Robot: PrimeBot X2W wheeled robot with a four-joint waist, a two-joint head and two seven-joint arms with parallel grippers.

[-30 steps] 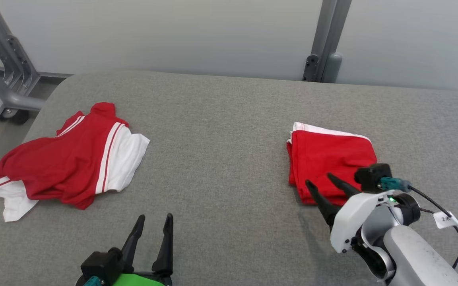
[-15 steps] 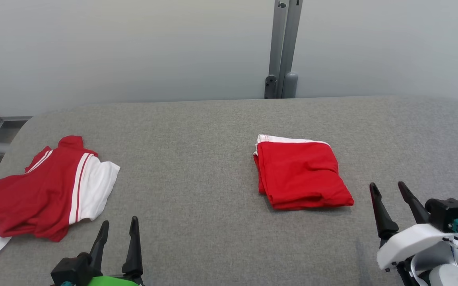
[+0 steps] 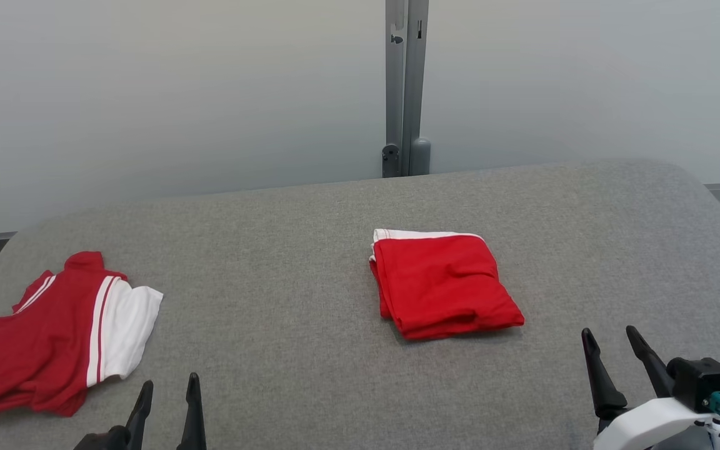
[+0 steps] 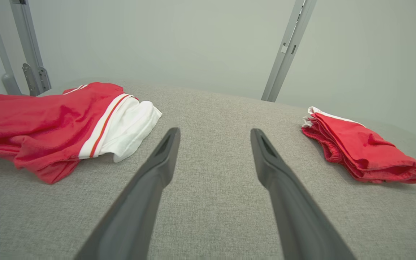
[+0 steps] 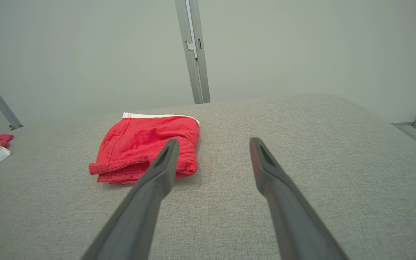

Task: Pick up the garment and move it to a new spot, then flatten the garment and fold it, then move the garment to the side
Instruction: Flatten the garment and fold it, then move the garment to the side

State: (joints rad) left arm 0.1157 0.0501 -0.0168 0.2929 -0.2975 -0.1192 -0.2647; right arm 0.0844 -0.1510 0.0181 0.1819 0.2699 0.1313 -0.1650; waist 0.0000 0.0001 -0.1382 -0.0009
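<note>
Garment [image 3: 444, 284], folded, apart from right pincer [image 3: 609, 332]

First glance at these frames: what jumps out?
Two bright red pieces stand out against the grey table: a folded red garment just right of centre, and a rumpled red-and-white garment at the far left edge. At the near edge, the left gripper and right gripper both hang open and empty, touching neither.
</note>
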